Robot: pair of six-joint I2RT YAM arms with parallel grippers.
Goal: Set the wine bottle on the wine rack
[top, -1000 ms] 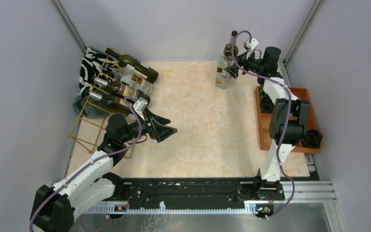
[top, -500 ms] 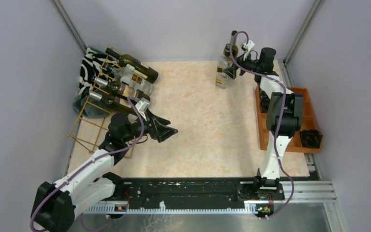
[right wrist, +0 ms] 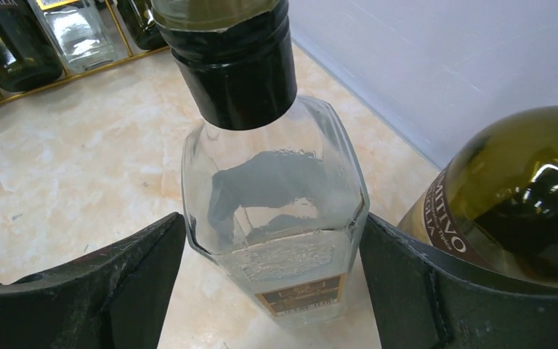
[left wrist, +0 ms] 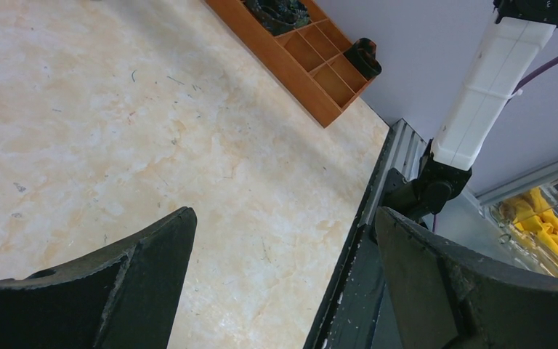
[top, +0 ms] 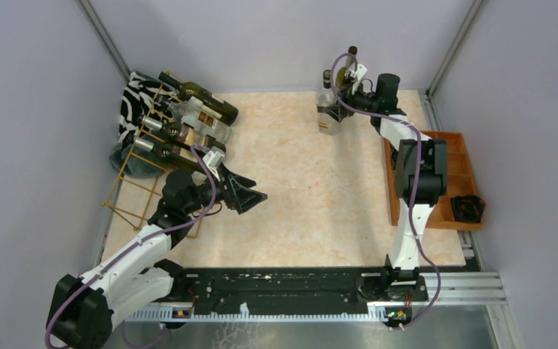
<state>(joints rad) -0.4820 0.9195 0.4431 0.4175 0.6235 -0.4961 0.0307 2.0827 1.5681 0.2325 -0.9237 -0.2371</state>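
You are looking down on a pale, marble-patterned table (top: 305,196) enclosed by grey walls.

Your right arm reaches to the far right part of the table. Its tool (top: 332,107) sits around a clear bottle (top: 325,118), which stands upright with a black cap. In the right wrist view, the two black fingers (right wrist: 116,283) flank the bottle's body, each one right at the glass. You cannot tell whether they press on it or only sit beside it. A green bottle (right wrist: 523,182) stands just beyond, nearer the far wall.

The rack (top: 134,193), made of thin gold wire, leans at the far left of the table, well apart from the clear bottle. Several bottles (top: 196,109) lie in its far cells.

Your left tool (top: 260,189) hangs just right of the rack's near end, its fingers spread wide over the table.

An orange wooden tray (top: 459,145) lies along the right edge.
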